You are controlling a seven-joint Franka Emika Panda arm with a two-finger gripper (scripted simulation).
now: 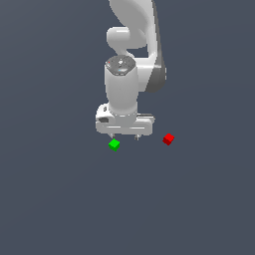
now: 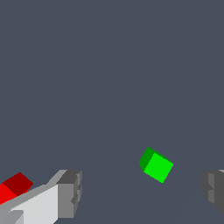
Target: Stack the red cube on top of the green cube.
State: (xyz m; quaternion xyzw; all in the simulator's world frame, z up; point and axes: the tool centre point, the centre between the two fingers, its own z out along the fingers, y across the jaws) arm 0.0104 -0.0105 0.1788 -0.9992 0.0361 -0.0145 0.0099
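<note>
Item 1, end effector (image 1: 124, 136): fingers spread wide, nothing betw. them, pointing down over grey surface (image 1: 60, 199). Item 2, green cube (image 1: 114, 144): on surface, just below end effector, in gap betw. its fingers per wrist view. Item 3, red cube (image 1: 168, 139): on surface, outside the fingers, apart from green cube.

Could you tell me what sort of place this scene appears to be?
Most likely a bare simulated test scene, not a real room: a featureless grey floor, two flat-shaded blocks, the green cube and the red cube, and a smooth white arm with open gripper.
</note>
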